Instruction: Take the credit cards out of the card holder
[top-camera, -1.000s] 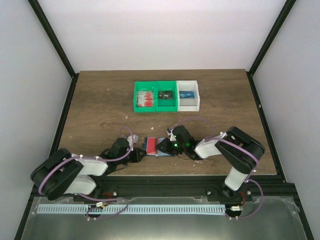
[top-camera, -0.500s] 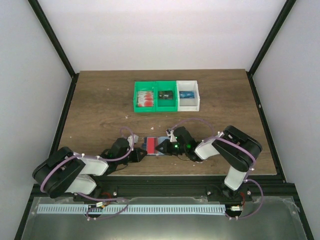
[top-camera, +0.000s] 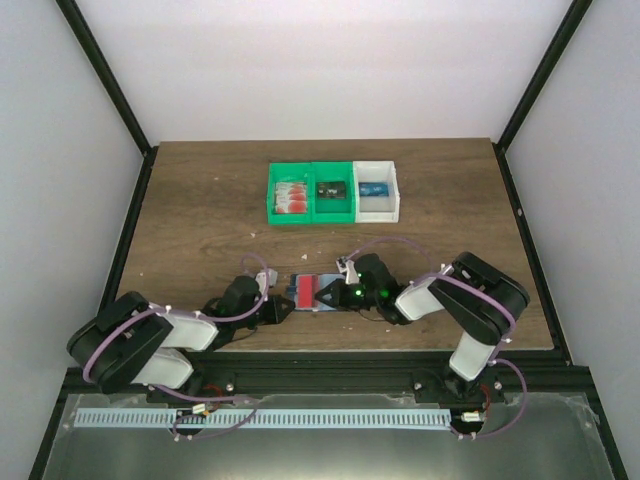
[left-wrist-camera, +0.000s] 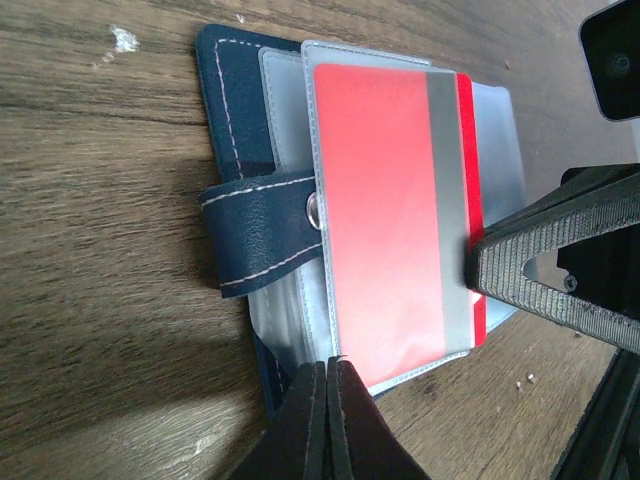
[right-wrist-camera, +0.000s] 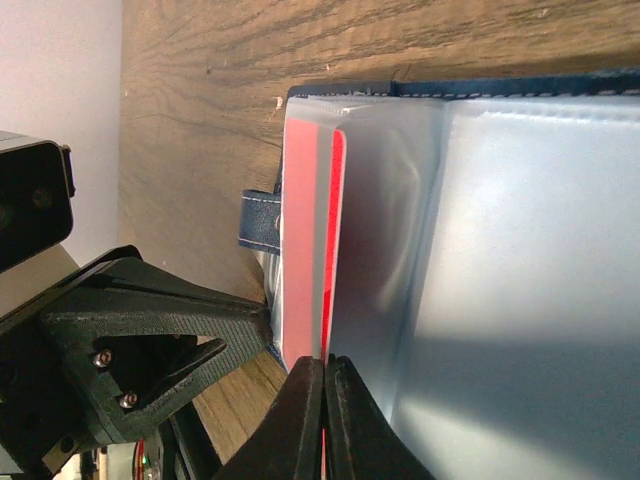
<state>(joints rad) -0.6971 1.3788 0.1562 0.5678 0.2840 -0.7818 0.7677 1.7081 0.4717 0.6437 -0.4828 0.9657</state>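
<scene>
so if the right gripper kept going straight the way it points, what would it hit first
The red plastic card in the clear sleeve of the navy card holder. The right gripper has its tips at the card's edge. Beyond that, probably the left gripper, though depth is unclear.

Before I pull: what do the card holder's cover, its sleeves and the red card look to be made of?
The card holder cover looks like navy leather or leatherette: matte and grained, with pale stitching. Its sleeves look like soft clear plastic: glossy, slightly wrinkled, with seamed edges. The red card looks like stiff, smooth plastic with a grey stripe.
</scene>
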